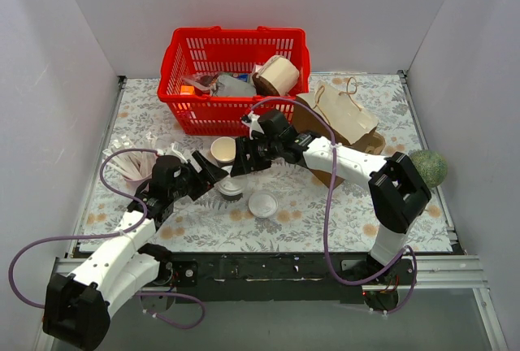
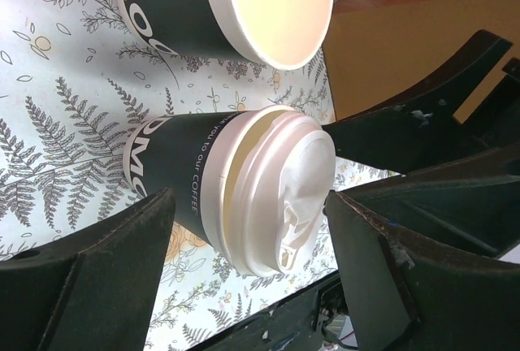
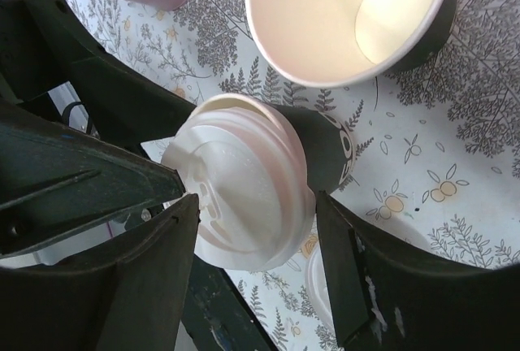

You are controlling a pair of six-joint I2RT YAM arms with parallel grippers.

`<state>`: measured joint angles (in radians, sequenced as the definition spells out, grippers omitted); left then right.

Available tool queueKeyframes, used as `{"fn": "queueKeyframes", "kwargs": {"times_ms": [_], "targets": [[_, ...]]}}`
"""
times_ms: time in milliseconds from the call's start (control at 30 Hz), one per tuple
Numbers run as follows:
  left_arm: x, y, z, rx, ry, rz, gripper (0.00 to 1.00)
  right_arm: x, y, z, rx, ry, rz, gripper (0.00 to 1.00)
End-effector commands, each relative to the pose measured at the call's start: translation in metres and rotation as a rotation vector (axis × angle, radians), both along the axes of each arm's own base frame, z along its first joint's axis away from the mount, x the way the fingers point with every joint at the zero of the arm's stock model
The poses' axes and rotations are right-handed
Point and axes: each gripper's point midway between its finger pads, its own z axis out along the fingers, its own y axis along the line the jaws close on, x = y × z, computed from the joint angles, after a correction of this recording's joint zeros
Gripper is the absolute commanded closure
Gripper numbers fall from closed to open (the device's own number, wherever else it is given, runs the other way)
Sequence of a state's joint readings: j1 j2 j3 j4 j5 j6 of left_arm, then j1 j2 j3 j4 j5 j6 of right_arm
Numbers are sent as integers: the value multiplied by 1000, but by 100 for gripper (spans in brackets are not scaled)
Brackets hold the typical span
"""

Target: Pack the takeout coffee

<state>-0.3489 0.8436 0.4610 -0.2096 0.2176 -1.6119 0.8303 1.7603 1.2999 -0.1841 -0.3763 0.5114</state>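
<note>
Paper takeout coffee (image 2: 236, 192) upright; long axis vertical; lidded end up

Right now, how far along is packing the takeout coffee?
Done: the white lid sits on the takeout coffee, possibly not fully seated. In hand: the left end effector and right end effector straddle it, jaws apart. Left: it stands on the table, in neither paper bag nor red basket.
</note>
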Motion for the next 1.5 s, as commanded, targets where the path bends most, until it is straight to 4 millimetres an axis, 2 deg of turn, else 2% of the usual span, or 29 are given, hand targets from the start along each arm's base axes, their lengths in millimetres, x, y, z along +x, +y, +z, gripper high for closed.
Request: {"fn": "queueKeyframes", "kwargs": {"times_ms": [0,300,467,667,967,1167,1467], "targets": [[5,-4,17,-4,-59,-30,26,-8,-3,15,32,18,9,33],[0,-11,16,-32,-54,-72,32,-3,5,21,59,4,-1,41],[-1,-11,13,-27,-48,-70,39,5,4,14,30,-17,-32,43],[2,0,2,33,-13,-18,39,14,-7,-1,-55,-45,-83,43],[1,6,-12,61,29,10,42,8,-4,9,-26,-57,-31,37],[1,4,-14,46,34,10,43,-8,3,-5,7,37,31,36],[1,3,-27,33,70,26,50,-7,4,-32,-31,77,16,42]]}}
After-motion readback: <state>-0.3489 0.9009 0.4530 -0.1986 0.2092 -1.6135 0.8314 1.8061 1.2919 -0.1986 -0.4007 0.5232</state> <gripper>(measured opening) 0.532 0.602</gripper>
